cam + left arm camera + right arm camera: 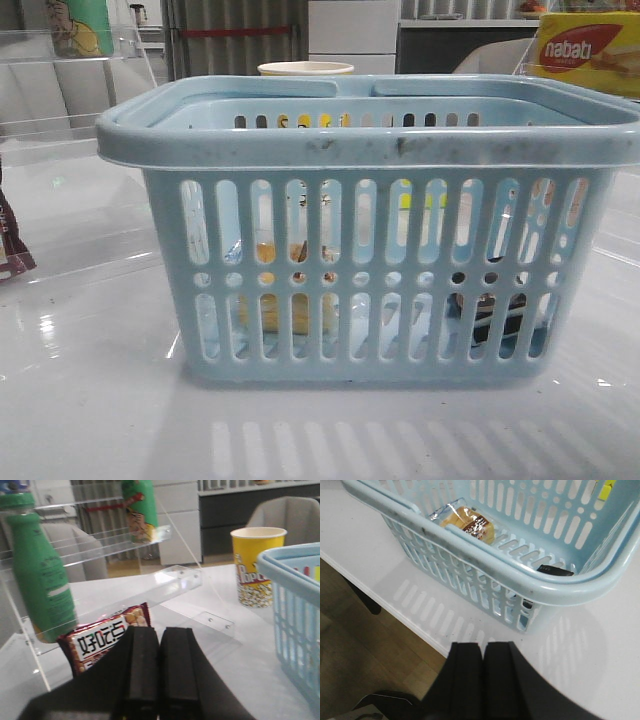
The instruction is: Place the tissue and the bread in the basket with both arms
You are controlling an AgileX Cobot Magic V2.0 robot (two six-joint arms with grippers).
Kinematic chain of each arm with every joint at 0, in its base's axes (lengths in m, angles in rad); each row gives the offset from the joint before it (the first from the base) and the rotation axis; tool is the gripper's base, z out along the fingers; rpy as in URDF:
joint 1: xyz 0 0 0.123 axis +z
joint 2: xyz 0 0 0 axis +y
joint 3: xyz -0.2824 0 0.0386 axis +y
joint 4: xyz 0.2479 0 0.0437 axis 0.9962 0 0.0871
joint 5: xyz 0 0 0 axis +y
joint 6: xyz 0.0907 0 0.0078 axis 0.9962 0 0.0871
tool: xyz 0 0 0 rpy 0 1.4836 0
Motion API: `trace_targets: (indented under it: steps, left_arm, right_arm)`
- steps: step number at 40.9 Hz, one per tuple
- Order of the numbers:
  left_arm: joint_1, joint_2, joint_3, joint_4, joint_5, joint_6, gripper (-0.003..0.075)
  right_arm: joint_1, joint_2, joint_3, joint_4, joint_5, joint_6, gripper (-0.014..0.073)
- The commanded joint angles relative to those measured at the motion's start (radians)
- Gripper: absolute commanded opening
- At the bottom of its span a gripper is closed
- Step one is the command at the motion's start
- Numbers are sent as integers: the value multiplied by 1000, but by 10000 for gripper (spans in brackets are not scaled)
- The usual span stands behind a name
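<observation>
The light-blue basket [370, 150] stands in the middle of the table and fills the front view. The wrapped bread [470, 524] lies inside it; through the slots it shows at the lower left [270, 312]. The blackish tissue pack [555, 570] lies inside at the other end, dark behind the slots [490, 312]. My left gripper [159, 632] is shut and empty, beside the basket's wall [295, 605]. My right gripper [482, 647] is shut and empty, outside the basket [485, 565] near the table's edge. Neither gripper shows in the front view.
A maroon snack packet [102, 640] lies by my left gripper, under a clear acrylic shelf [150, 587] holding green bottles [42, 575]. A yellow popcorn cup [256, 565] stands behind the basket. A yellow-red nabati box [590, 55] is far right. The table edge [395, 612] drops to wooden floor.
</observation>
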Motion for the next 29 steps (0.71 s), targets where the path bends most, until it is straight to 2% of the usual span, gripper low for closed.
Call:
trace_targets:
  steps: [1,5,29]
  left_arm:
    - [46,-45,41,-18,-180,-8,98]
    - [60,-59,85,-57,-228,-8,98]
    - [71,-58,84,-66,-238,-8,98]
  right_arm:
    - [-2,-1,-26,5,-68,-1,58]
    - [-2,-1,-26,5,-68,-1,58]
    - [-2,-1,-26,5,-67,-1,58]
